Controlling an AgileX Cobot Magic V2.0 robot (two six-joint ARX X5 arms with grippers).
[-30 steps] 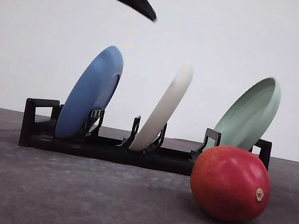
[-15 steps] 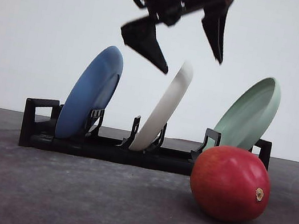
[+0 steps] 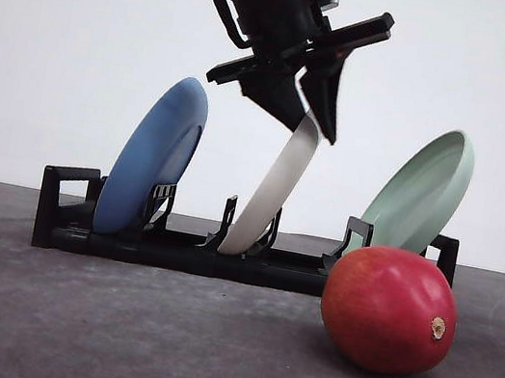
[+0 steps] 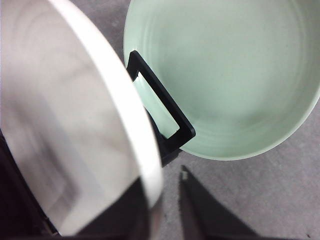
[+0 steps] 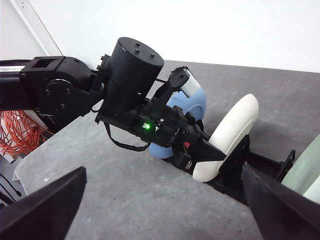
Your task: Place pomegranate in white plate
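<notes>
Front view: the smooth, round red pomegranate (image 3: 389,310) lies on the grey felt-like table (image 3: 110,330), stem nub facing right, just in front of the black rack (image 3: 183,247). The matte white plate (image 3: 277,188) stands tilted in the middle slot. The left gripper (image 3: 306,115) has dropped since half a second ago, its fingers closed on the plate's top rim. The right gripper (image 5: 160,205) is spread wide, empty.

A black rack (image 3: 173,251) is set across the grey table (image 3: 108,340), toward its far edge. A blue plate (image 3: 153,156) is propped at the rack's left end, a pale green plate (image 3: 420,191) at its right end.
</notes>
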